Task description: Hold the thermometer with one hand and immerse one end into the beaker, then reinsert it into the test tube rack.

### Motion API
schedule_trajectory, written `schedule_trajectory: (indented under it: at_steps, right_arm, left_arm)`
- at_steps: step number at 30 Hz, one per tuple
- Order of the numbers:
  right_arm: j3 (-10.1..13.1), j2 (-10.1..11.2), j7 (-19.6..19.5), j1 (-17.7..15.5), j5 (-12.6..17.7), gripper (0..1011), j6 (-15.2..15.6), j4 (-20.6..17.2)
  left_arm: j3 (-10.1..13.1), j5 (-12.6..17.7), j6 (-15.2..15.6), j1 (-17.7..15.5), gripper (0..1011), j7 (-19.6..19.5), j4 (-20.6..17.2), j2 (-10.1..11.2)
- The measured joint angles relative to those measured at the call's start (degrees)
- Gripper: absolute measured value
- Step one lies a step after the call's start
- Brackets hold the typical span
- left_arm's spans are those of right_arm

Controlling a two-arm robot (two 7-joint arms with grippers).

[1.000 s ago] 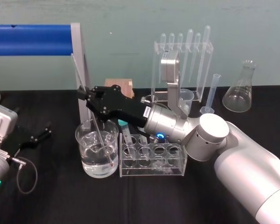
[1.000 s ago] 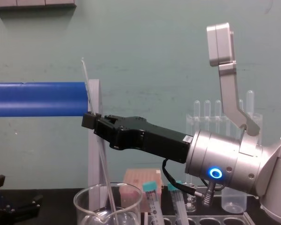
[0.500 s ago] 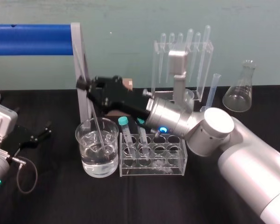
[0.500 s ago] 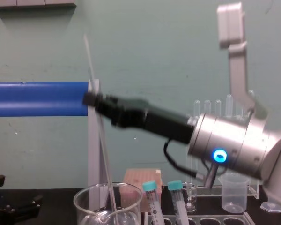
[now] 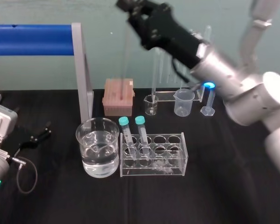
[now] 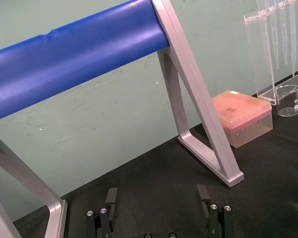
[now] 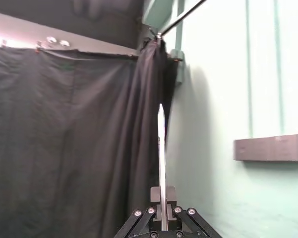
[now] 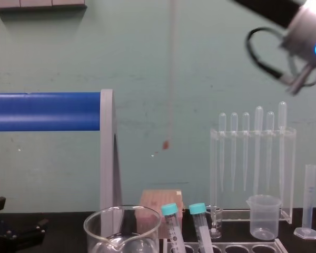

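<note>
Right hand (image 5: 128,5) high aloft, jaws tight on the upright thermometer (image 8: 170,79); left gripper (image 6: 157,191) idle low at left, jaws apart

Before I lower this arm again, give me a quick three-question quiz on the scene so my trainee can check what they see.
1. True or false: the thermometer hangs in the air, its red tip clear of the beaker.
2. How many teal-capped tubes stand in the rack? A one, B two, C four.
3. Fill in: the ___ gripper holds the thermometer.
Key: 1 true. 2 B. 3 right: the right gripper is shut on it up high, while the left gripper sits idle and open at the left.
</note>
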Motion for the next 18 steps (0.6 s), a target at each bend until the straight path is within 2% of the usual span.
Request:
schedule_trajectory:
  at_steps: [2, 5, 9, 14, 18]
  right_arm:
    - [0.9, 1.9, -1.2, -1.1, 0.0, 56, 0.4, -2.0]
    - [2.1, 5.9, -3.5, -4.4, 0.0, 56, 1.6, -5.6]
    - [2.7, 9.1, -5.1, -8.1, -0.3, 56, 2.7, -7.8]
    - [2.8, 11.7, -6.0, -12.3, -1.4, 56, 2.5, -8.7]
    - [2.8, 12.1, -6.2, -13.8, -2.2, 56, 1.7, -8.1]
  left_arm:
    - [0.0, 0.0, 0.0, 0.0, 1008, 0.0, 0.0, 0.0]
    - [0.0, 0.0, 0.0, 0.0, 1008, 0.0, 0.0, 0.0]
    - [0.0, 0.0, 0.0, 0.0, 1008, 0.0, 0.0, 0.0]
    - [0.0, 0.0, 0.0, 0.0, 1008, 0.0, 0.0, 0.0]
    - [0.0, 0.0, 0.0, 0.0, 1008, 0.0, 0.0, 0.0]
